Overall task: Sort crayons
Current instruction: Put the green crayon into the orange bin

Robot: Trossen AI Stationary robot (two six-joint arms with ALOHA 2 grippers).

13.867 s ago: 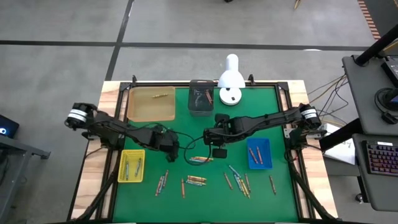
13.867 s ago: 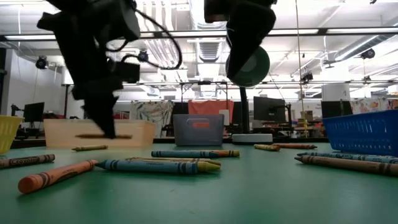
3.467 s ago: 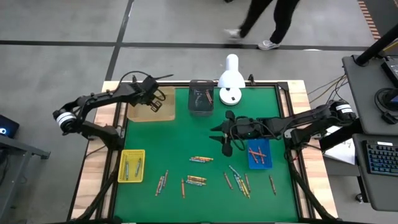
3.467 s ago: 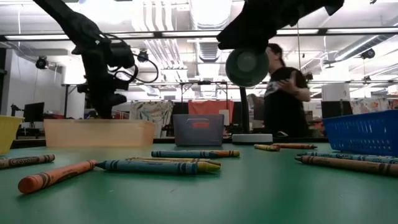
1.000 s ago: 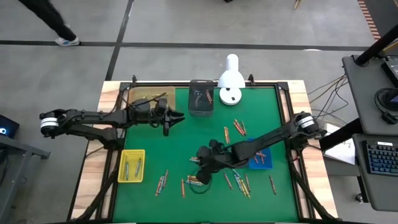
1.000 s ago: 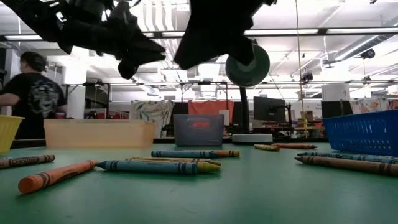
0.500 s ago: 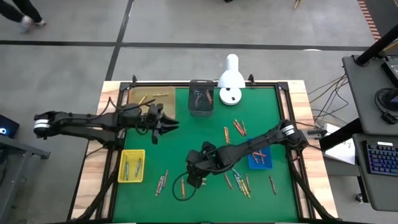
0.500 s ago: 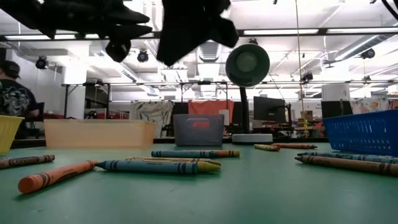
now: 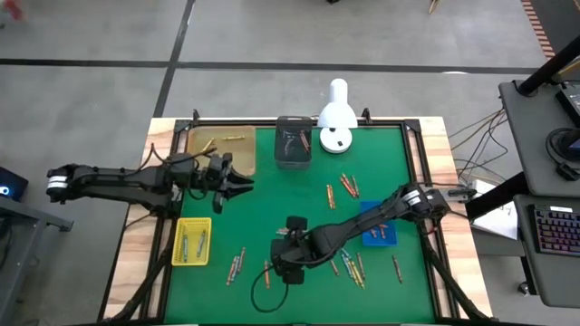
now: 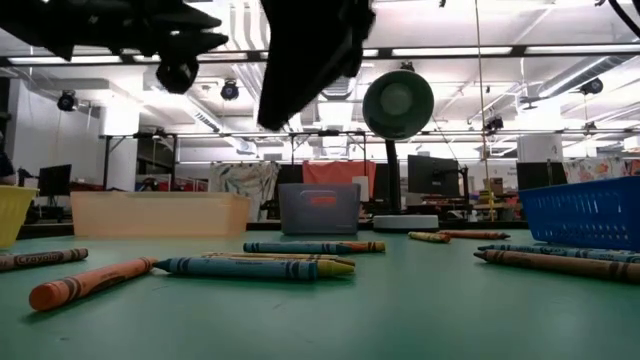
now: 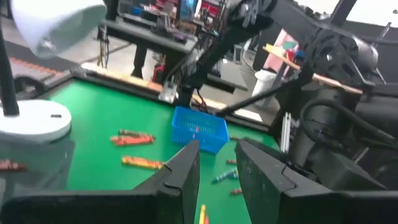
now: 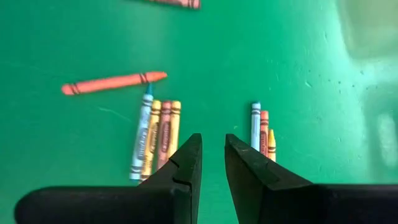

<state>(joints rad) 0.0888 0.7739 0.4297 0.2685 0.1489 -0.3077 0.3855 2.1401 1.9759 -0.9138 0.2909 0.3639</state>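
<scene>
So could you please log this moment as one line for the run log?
left gripper: open, empty, near tan tray | right gripper: open, empty, above loose crayons | phase: reaching

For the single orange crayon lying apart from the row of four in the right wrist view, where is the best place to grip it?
Probably mid-shaft on the orange crayon, from straight above, with the fingers across its width. It lies flat with bare mat along both long sides. Its pointed end sits close to the row of four crayons, so avoid that end. The right gripper is open above.
</scene>
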